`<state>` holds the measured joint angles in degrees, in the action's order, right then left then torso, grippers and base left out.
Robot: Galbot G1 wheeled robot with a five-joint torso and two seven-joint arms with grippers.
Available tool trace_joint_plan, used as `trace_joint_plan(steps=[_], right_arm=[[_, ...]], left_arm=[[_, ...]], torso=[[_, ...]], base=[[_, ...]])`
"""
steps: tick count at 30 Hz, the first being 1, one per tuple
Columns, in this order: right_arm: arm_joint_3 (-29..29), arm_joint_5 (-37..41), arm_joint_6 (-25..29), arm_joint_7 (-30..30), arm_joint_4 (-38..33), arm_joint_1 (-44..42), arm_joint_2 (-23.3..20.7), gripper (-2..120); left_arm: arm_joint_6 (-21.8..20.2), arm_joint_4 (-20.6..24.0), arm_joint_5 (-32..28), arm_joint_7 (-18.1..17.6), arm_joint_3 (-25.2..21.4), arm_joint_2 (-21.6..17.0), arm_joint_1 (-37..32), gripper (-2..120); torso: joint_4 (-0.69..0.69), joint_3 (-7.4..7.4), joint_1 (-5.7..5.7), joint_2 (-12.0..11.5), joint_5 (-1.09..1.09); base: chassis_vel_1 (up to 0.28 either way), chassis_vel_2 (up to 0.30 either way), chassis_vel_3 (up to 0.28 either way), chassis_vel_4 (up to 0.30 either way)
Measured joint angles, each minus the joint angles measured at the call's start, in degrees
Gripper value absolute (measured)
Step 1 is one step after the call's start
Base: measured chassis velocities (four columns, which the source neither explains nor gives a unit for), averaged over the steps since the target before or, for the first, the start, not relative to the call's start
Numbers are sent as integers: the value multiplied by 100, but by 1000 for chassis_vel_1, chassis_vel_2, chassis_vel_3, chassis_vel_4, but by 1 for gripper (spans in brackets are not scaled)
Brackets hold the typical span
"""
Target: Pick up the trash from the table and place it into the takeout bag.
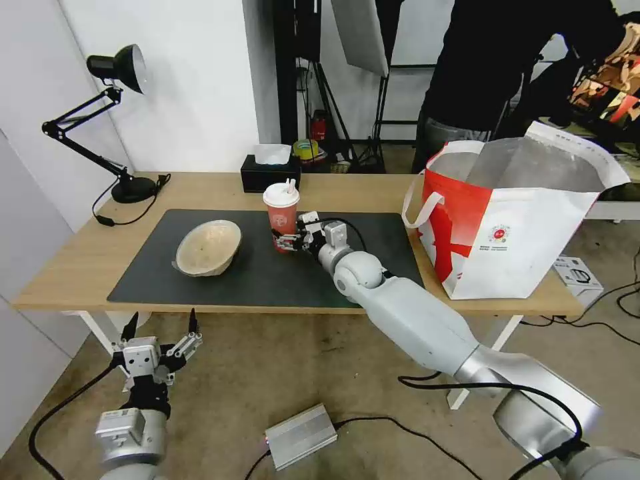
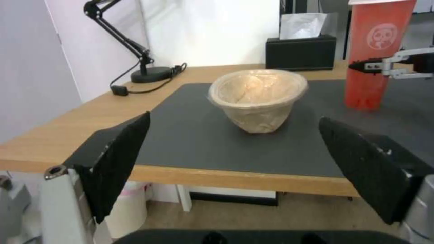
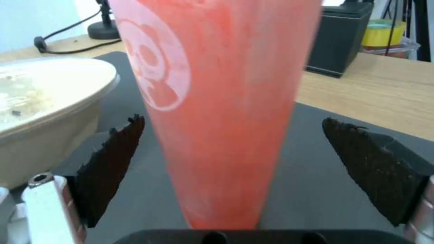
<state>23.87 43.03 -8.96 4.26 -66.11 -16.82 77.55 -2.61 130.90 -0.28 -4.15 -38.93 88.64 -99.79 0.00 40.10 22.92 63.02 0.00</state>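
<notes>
Now straddling the cup (image 1: pixel 281 215) mid-mat (image 1: pixel 200 280), upright between wide-open jaws of right gripper (image 1: pixel 285 241), pads (image 3: pixel 113 162) not touching, nothing held. Left gripper (image 1: pixel 160 328) open, empty, below table's (image 1: pixel 80 267) near edge, facing bowl (image 1: pixel 208 248). Bag (image 1: pixel 520 227) at right end.

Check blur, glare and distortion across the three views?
Head view: wide-angle bowing at the edges, the takeout bag foil lining glary. Left wrist view: soft overall, left gripper pads dark, beige bowl legible. Right wrist view: red cup so close it is blurred, between the open right gripper fingers.
</notes>
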Motion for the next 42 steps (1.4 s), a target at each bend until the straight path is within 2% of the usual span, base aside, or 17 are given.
trace_joint_plan(steps=[16, 21, 24, 26, 30, 32, 36, 38, 41, 42], right_arm=[[-40, -115, 178, -138, 553, 118, 384, 100], [-66, -146, 209, -148, 653, 148, 406, 92], [-72, -152, 249, -169, 728, 159, 412, 78], [-74, -153, 258, -173, 736, 159, 415, 75], [-87, -154, 290, -186, 737, 151, 413, 54], [-87, -155, 296, -187, 735, 146, 408, 51], [-88, -154, 307, -192, 689, 118, 364, 33], [-87, -154, 308, -192, 678, 113, 354, 30], [-81, -139, 308, -191, 615, 105, 300, 17], [-81, -139, 308, -191, 615, 105, 300, 17]], left_arm=[[107, -57, 1, -2, 14, 7, -7, 100], [108, -66, 0, -2, 14, 1, 4, 100], [112, -80, 0, -2, 19, 9, 13, 100], [113, -83, -1, -2, 23, 13, 14, 100], [119, -94, -1, -2, 28, 25, 29, 100], [119, -94, -1, -2, 26, 25, 31, 100], [123, -94, -1, -3, 22, 31, 32, 100], [123, -94, -2, -3, 22, 32, 32, 100], [123, -95, -2, -4, 21, 32, 44, 100], [123, -95, -2, -4, 21, 32, 44, 100]], torso=[[0, 0, 0, 0, 0], [0, 0, 0, 0, 0], [-1, 0, 0, 0, 0], [-1, 0, 0, 0, 0], [-1, 0, 0, 0, 0], [0, 0, 0, 0, 0], [0, 0, 0, 0, 1], [0, 0, 0, 0, 0], [-1, 0, 0, 0, 0], [-1, 0, 0, 0, 0]], base=[[0, 0, 0, 0], [0, 0, 0, 0], [0, 0, 0, 0], [0, 0, 0, 0], [0, 0, 0, 0], [0, 0, 0, 0], [0, 0, 0, 0], [0, 0, 0, 0], [0, 0, 0, 0], [0, 0, 0, 0]])
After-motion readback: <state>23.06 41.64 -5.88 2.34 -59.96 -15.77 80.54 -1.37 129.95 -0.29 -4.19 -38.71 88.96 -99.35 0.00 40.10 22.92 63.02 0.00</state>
